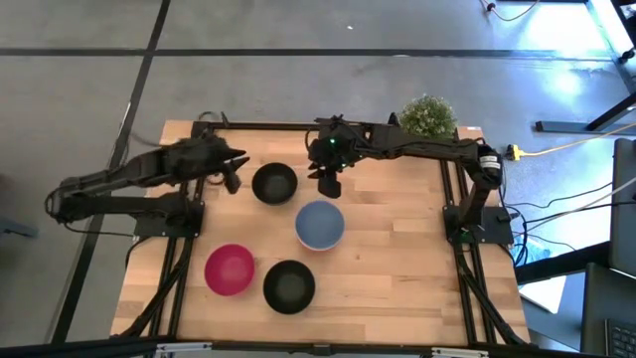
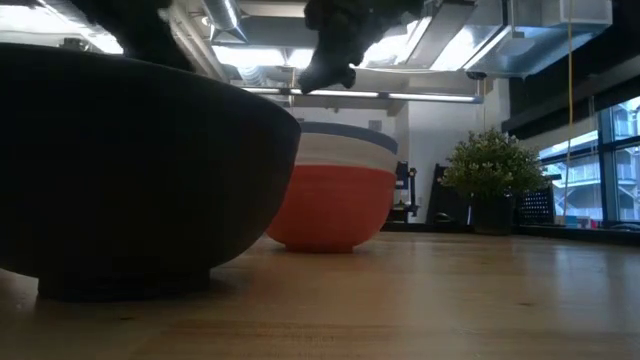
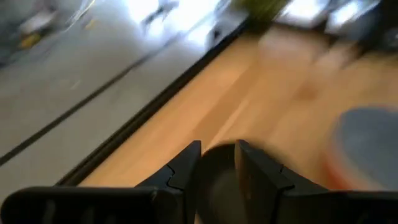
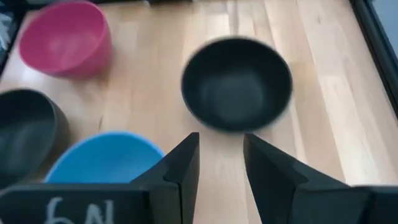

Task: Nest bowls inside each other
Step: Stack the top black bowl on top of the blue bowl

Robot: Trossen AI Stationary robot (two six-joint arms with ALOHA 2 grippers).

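Note:
A black bowl point(image 1: 274, 184) point(image 4: 236, 84) stands on the table's far middle. My left gripper point(image 1: 232, 179) point(image 3: 217, 152) is just left of it, open, and the bowl's dark rim point(image 3: 217, 180) shows past the fingers. My right gripper point(image 1: 328, 187) point(image 4: 221, 146) hovers open to the bowl's right. A light blue bowl point(image 1: 320, 225) point(image 4: 102, 158) tops a stack with a white bowl point(image 2: 345, 155) and a red bowl point(image 2: 335, 205) at the bottom. A magenta bowl point(image 1: 230, 268) point(image 4: 65, 37) and a second black bowl point(image 1: 289, 286) point(image 2: 140, 170) rest near the front edge.
A small green potted plant point(image 1: 428, 115) point(image 2: 495, 180) stands at the table's far right corner. Bare wood point(image 1: 397, 259) lies on the right half of the table. Black frame rails point(image 1: 467, 268) run along the table's sides.

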